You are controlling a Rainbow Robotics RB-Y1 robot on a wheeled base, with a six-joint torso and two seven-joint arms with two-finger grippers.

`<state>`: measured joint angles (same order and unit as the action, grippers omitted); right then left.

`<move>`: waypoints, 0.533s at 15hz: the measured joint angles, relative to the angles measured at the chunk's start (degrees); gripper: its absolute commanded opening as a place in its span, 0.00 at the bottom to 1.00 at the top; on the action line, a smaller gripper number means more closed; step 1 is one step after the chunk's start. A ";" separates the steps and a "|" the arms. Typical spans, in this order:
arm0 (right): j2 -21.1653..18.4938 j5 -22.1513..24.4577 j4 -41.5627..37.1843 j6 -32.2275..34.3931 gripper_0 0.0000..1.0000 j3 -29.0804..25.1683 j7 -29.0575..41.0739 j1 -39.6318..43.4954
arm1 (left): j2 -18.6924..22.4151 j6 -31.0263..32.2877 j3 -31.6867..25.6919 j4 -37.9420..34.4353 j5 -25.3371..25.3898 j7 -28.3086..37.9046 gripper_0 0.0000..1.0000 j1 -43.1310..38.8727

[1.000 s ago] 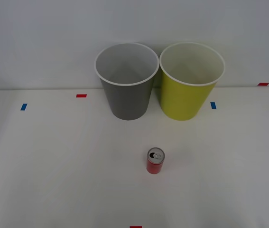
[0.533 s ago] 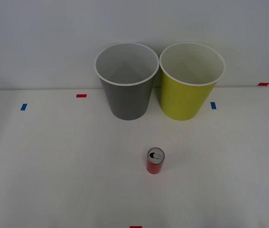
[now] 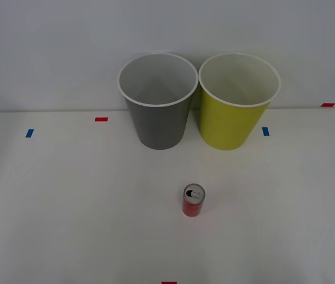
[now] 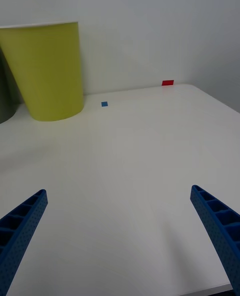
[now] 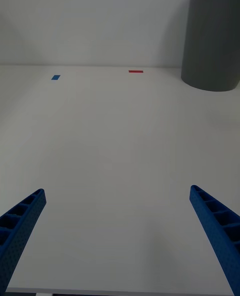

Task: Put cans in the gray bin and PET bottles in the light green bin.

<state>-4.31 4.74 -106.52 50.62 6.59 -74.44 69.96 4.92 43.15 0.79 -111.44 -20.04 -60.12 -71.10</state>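
With both my left gripper (image 5: 120, 246) and right gripper (image 4: 120, 241) spread wide over bare table, I should square up on the upright can (image 3: 194, 201) standing before the gray bin (image 3: 157, 112).

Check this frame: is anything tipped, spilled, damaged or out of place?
Nothing stands out. The red can stands upright on the table, apart from the upright gray bin and light green bin.

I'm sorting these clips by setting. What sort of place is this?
Most likely a lab test bench, not a home: a bare white table against a blank wall, small red and blue tape markers on it, and a staged set of a gray bin, light green bin and red can.
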 measured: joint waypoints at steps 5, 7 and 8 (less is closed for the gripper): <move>0.00 0.00 0.00 0.00 1.00 0.00 0.00 0.00 | 0.00 0.00 0.00 0.00 0.00 0.00 1.00 0.00; 0.00 0.00 0.00 0.00 1.00 0.00 0.00 0.00 | 0.00 0.00 0.00 0.00 0.00 0.00 1.00 0.00; 0.00 0.00 0.00 0.00 1.00 0.00 0.00 0.00 | 0.00 0.00 0.00 0.00 0.00 0.00 1.00 0.00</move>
<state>-4.31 4.74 -106.52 50.62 6.59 -74.44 69.96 4.92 43.15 0.79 -111.44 -20.04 -60.12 -71.10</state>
